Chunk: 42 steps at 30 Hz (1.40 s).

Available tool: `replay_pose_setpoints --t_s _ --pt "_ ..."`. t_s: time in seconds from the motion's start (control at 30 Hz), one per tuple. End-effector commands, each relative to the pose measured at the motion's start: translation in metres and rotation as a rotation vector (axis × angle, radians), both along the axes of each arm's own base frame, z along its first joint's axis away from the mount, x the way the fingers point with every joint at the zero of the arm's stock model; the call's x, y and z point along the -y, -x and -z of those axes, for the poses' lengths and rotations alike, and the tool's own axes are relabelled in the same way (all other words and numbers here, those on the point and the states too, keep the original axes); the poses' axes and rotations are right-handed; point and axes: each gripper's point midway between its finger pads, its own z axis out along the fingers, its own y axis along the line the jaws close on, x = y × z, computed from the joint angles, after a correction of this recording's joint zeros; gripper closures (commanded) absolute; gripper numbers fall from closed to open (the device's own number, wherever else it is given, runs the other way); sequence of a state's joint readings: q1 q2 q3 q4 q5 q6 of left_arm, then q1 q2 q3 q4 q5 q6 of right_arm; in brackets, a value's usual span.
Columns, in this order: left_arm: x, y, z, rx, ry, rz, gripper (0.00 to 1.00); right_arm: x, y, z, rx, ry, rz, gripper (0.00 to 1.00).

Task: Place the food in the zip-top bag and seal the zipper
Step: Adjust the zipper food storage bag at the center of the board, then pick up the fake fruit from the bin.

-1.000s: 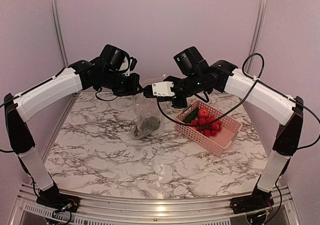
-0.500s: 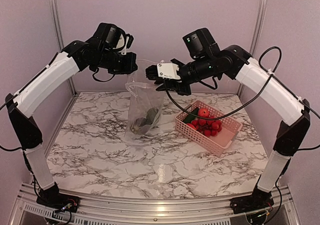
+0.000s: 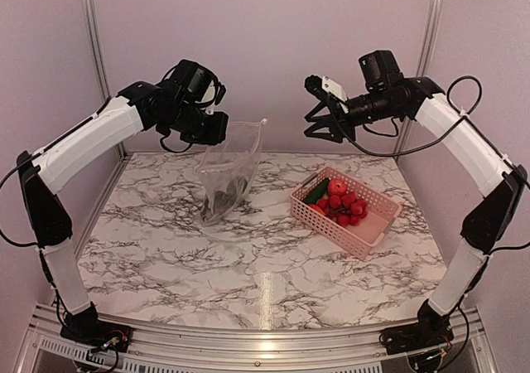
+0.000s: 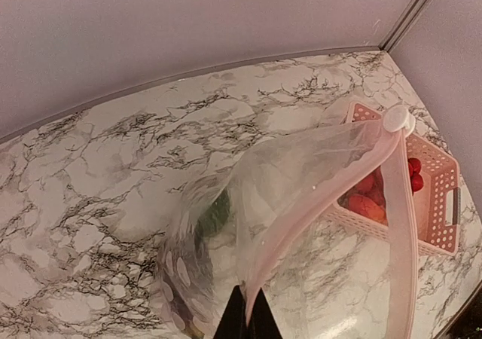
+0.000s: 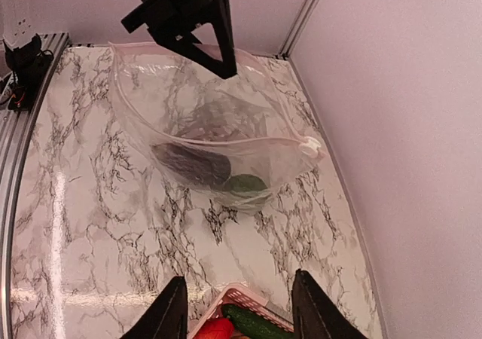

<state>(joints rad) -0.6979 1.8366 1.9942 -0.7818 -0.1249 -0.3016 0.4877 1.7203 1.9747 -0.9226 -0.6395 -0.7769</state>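
The clear zip-top bag (image 3: pixel 228 170) hangs above the table from my left gripper (image 3: pixel 217 129), which is shut on one end of its zipper strip (image 4: pixel 354 196). A dark purple eggplant (image 5: pixel 192 163) and a round green piece (image 5: pixel 245 184) lie in the bag's bottom. A white slider (image 5: pixel 309 146) sits at the strip's free end. My right gripper (image 3: pixel 319 108) is open and empty, high up to the right of the bag and apart from it. A green cucumber (image 3: pixel 316 192), red round fruits (image 3: pixel 336 187) and a cluster of small red balls (image 3: pixel 346 210) lie in the pink basket (image 3: pixel 364 234).
The pink basket stands on the marble table at the right, under my right arm. Purple walls with metal posts (image 3: pixel 93 50) close the back and sides. A metal rail (image 3: pixel 248 340) runs along the table's near edge.
My right gripper has let go of the bag's mouth, opened and pulled back up to the right. The bag now hangs from my left gripper alone and has swung left.
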Motion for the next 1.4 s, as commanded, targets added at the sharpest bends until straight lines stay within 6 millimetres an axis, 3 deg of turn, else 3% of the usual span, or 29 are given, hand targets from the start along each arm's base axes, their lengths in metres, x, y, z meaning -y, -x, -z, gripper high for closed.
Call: replay_pose_setpoints --t_s 0.0,0.17,0.27,0.47,0.7,1.17,1.37 --pt "-0.006 -0.005 0.008 0.008 -0.033 -0.022 1.00 0.044 -0.021 0.006 -0.169 -0.117 0.107 0.56" --pt "-0.006 -0.005 0.004 0.021 -0.017 -0.023 1.00 0.105 -0.060 0.054 -0.302 -0.112 0.319 0.58" --pt "-0.006 -0.004 0.000 0.031 -0.006 -0.020 1.00 0.122 -0.061 0.088 -0.299 -0.024 0.348 0.60" --pt "-0.007 -0.003 0.000 0.041 0.008 -0.023 1.00 0.132 -0.044 0.146 -0.239 0.204 0.283 0.68" --pt "-0.008 0.000 -0.004 0.045 0.028 -0.027 1.00 0.122 -0.023 0.216 -0.134 0.498 0.157 0.75" --pt "-0.005 0.001 -0.010 0.058 0.052 -0.012 1.00 0.114 -0.022 0.270 -0.024 0.730 0.027 0.56" --pt "-0.006 0.005 -0.002 0.036 0.040 -0.007 0.96 0.113 -0.028 0.288 -0.019 0.769 0.005 0.52"
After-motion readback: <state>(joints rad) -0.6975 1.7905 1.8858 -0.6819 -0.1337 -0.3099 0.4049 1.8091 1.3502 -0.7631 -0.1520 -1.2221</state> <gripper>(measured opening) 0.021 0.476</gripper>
